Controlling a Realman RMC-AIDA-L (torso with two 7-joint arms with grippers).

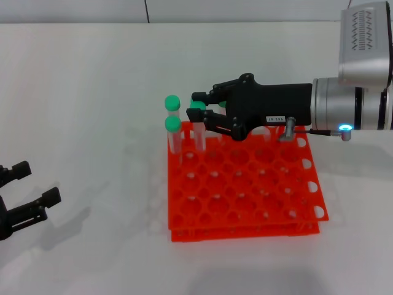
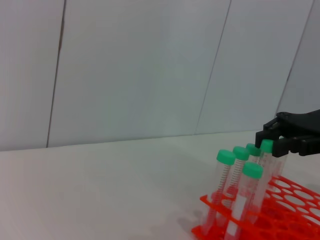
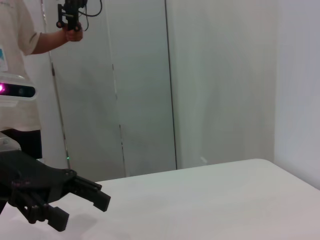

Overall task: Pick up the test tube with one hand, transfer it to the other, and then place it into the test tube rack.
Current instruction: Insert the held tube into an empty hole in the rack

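The orange-red test tube rack (image 1: 245,232) lies in the middle of the white table. My right gripper (image 1: 196,106), with the white label and blue light, reaches over the rack's back left corner. Its fingers close on the green cap of a test tube (image 1: 199,132) that stands upright in a second-row hole. In the left wrist view the same tube (image 2: 266,146) shows under the black fingers. My left gripper (image 1: 43,181) is open and empty, held above the table at the left. It also shows in the right wrist view (image 3: 75,202).
Other green-capped tubes (image 1: 172,125) stand upright in the rack's left back holes, close beside the held tube; they also show in the left wrist view (image 2: 226,156). A person stands behind the table in the right wrist view (image 3: 20,30).
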